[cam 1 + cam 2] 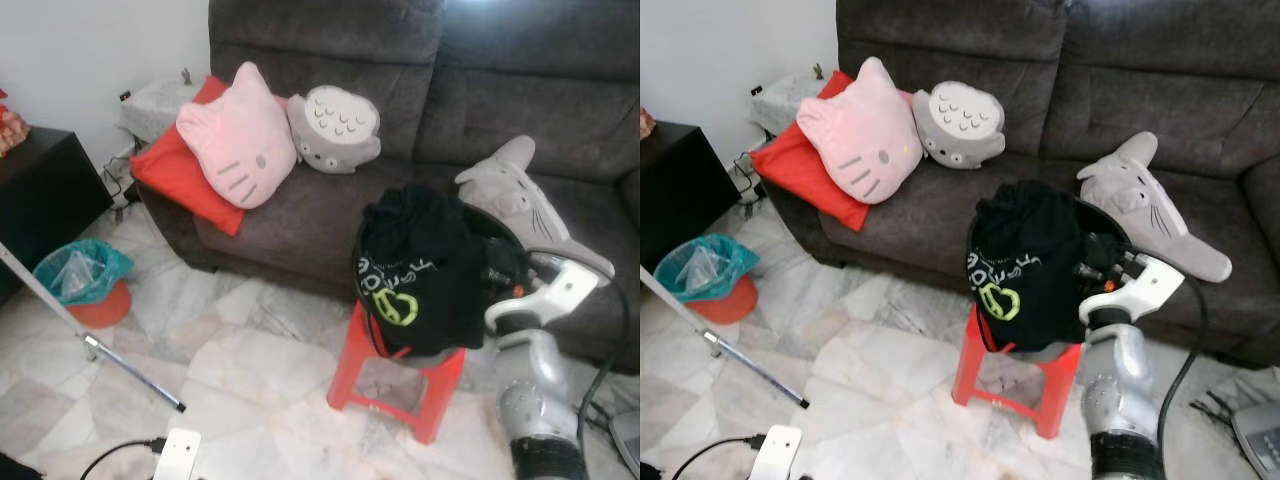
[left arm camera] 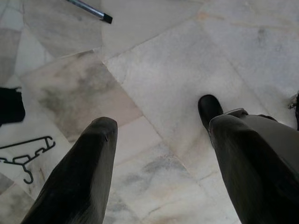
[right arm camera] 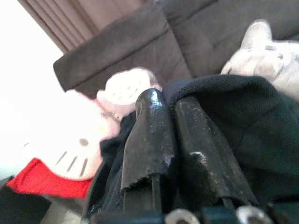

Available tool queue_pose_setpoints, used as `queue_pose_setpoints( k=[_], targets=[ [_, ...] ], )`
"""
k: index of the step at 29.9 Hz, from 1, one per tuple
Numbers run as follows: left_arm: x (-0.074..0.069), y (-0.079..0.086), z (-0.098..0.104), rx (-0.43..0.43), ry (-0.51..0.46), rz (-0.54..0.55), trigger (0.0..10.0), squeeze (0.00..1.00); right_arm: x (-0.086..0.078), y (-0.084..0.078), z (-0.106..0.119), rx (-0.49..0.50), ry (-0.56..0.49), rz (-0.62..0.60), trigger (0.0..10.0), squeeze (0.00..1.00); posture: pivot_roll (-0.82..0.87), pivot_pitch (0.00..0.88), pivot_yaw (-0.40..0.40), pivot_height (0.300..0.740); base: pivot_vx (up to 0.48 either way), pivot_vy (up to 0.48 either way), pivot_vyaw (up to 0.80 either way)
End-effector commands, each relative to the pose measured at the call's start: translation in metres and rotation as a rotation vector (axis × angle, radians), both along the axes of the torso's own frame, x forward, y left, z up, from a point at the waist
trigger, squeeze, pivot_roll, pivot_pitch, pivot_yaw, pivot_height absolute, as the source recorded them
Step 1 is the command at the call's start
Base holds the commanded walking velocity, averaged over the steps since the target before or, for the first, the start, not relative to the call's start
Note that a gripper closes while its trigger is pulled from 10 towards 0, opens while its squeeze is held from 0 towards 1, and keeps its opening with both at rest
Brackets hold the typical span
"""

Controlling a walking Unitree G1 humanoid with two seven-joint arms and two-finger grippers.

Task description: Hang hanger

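black garment (image 1: 425,270) covers stool (image 1: 400,375) top | hanger (image 2: 25,154) cut by edge

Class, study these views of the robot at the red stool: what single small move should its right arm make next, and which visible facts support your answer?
Probably a short, slow lift straight up. The right end effector has its fingers together at the black garment, which is heaped on the red stool before the sofa. Whether cloth is truly pinched cannot be confirmed, so a small lift would test that. The left end effector hangs open above the floor.
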State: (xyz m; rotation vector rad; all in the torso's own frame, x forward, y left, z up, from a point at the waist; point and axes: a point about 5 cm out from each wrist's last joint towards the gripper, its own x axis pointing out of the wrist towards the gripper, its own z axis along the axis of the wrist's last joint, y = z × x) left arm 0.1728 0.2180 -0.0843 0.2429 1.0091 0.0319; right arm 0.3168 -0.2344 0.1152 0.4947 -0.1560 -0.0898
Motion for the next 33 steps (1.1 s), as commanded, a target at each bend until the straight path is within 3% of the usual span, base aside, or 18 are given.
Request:
queue_pose_setpoints(
  k=[1,6,8,14,15,21,30,31,32,33],
  targets=[
    [-0.001,0.002,0.000,-0.005,0.005,0.003,10.0,0.00,0.003,-0.008,0.002,-0.021,0.009,-0.042,0.0,0.00,-0.12,0.000,0.038,0.736,0.000,0.000,0.00],
    [-0.001,0.001,0.000,-0.023,0.008,-0.001,10.0,0.00,0.014,-0.018,0.006,-0.048,0.038,-0.056,0.0,0.00,-0.12,0.000,0.039,0.736,0.000,0.000,0.00],
    [-0.001,0.001,0.000,-0.023,0.009,-0.004,10.0,0.00,0.015,-0.019,0.001,-0.092,0.085,-0.062,0.0,0.00,-0.12,0.000,0.041,0.736,0.000,0.000,0.00],
    [-0.001,0.001,0.000,-0.026,0.008,-0.005,10.0,0.00,0.016,-0.036,-0.020,-0.085,0.270,-0.173,0.0,0.00,-0.12,0.000,0.045,0.736,0.000,0.000,0.00],
    [-0.001,0.001,0.000,-0.028,0.009,-0.007,10.0,0.00,0.015,-0.036,-0.028,-0.104,0.333,-0.172,10.0,0.00,-0.11,0.000,0.045,0.736,0.000,0.000,0.00],
    [-0.002,0.001,0.000,-0.031,0.010,-0.009,10.0,0.00,0.009,-0.030,-0.049,-0.132,0.446,-0.160,10.0,0.00,-0.11,0.000,0.044,0.736,0.000,0.000,0.00],
    [-0.002,0.001,-0.001,-0.031,0.009,-0.004,10.0,0.00,0.008,-0.021,-0.059,-0.101,0.470,-0.134,10.0,0.00,-0.10,0.000,0.041,0.736,0.000,0.000,0.00],
    [-0.003,0.001,-0.001,-0.030,0.009,-0.004,10.0,0.00,0.010,-0.019,-0.057,-0.098,0.451,-0.122,10.0,0.75,-0.10,0.000,0.040,0.736,0.000,0.000,0.00],
    [-0.003,0.001,-0.001,-0.030,0.009,-0.004,10.0,0.00,0.010,-0.019,-0.057,-0.098,0.451,-0.122,10.0,0.75,-0.10,0.000,0.040,0.736,0.000,0.000,0.00],
    [-0.003,0.001,-0.001,-0.030,0.008,-0.004,10.0,0.00,0.011,-0.018,-0.056,-0.096,0.442,-0.119,10.0,1.00,-0.10,0.000,0.040,0.736,0.000,0.000,0.00]
  ],
)
